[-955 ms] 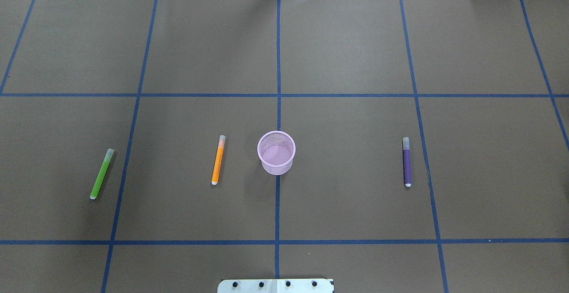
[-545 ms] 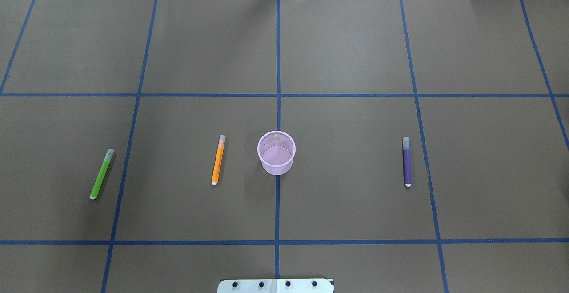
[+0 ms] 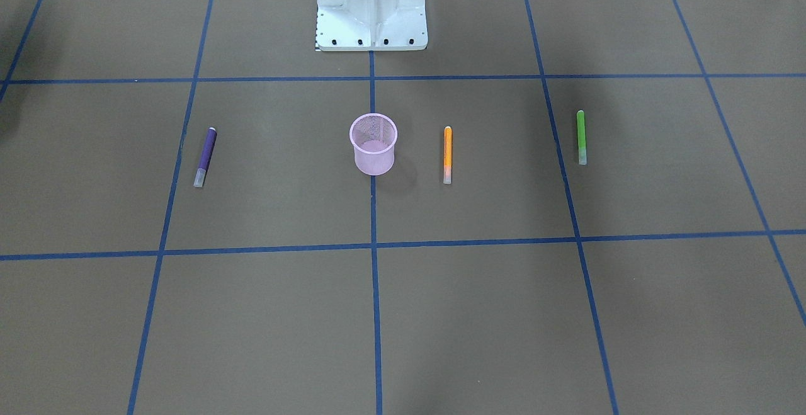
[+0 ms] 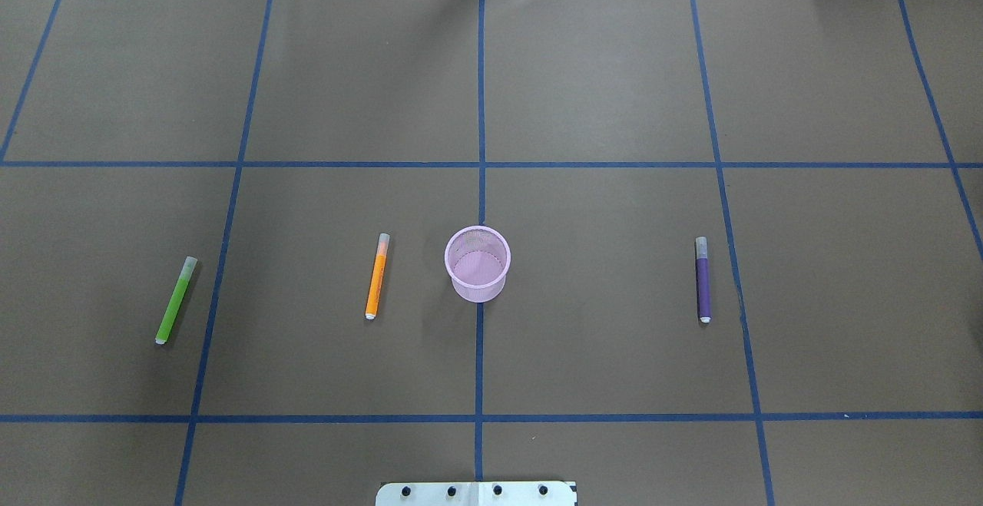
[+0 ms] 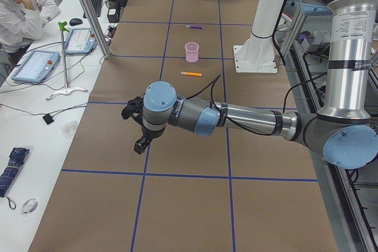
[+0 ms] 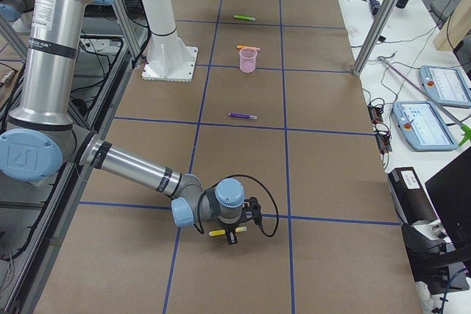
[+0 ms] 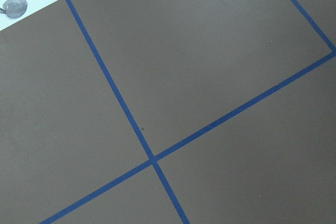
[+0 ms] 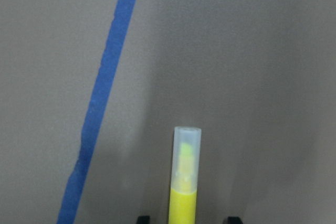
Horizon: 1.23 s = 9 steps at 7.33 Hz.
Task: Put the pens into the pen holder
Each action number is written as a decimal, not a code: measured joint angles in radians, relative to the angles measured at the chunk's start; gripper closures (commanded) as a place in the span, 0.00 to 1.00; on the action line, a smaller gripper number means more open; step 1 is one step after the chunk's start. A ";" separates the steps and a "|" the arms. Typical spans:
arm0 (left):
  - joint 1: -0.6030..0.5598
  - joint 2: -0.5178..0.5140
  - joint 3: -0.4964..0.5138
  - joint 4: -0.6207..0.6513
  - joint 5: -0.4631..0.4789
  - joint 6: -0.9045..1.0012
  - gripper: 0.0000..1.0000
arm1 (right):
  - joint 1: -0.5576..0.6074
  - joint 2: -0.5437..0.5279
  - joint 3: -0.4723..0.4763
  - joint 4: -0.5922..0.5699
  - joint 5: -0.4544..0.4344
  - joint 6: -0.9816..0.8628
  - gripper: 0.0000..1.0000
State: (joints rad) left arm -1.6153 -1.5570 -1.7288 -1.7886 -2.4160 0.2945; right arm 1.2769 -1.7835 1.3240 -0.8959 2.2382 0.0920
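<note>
The pink mesh pen holder (image 4: pixel 477 263) stands upright and empty at the table's middle. An orange pen (image 4: pixel 376 276) lies just left of it, a green pen (image 4: pixel 176 300) further left, and a purple pen (image 4: pixel 703 279) to its right. A yellow pen (image 8: pixel 184 182) lies far off on the right end of the table (image 6: pixel 218 232). My right gripper (image 8: pixel 188 219) is low over it, open, a fingertip (image 8: pixel 143 219) showing on each side with a gap to the pen. My left gripper (image 5: pixel 139 143) hovers over bare table at the left end; it is open.
The robot's white base plate (image 4: pixel 476 493) sits at the near edge in front of the pen holder. Blue tape lines grid the brown table (image 4: pixel 614 91). Beside the table's far side, a desk with tablets (image 5: pixel 35 63) and a seated person (image 5: pixel 20 4).
</note>
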 measured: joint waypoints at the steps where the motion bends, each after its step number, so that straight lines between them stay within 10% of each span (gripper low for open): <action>1: 0.000 0.000 0.000 0.000 0.000 0.000 0.00 | -0.002 0.002 -0.001 0.001 0.001 0.000 1.00; 9: 0.000 -0.001 0.000 0.000 0.000 -0.001 0.00 | -0.003 0.016 0.020 0.058 0.007 0.002 1.00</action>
State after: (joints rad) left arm -1.6153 -1.5585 -1.7288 -1.7886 -2.4160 0.2932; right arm 1.2738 -1.7671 1.3442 -0.8382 2.2448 0.0943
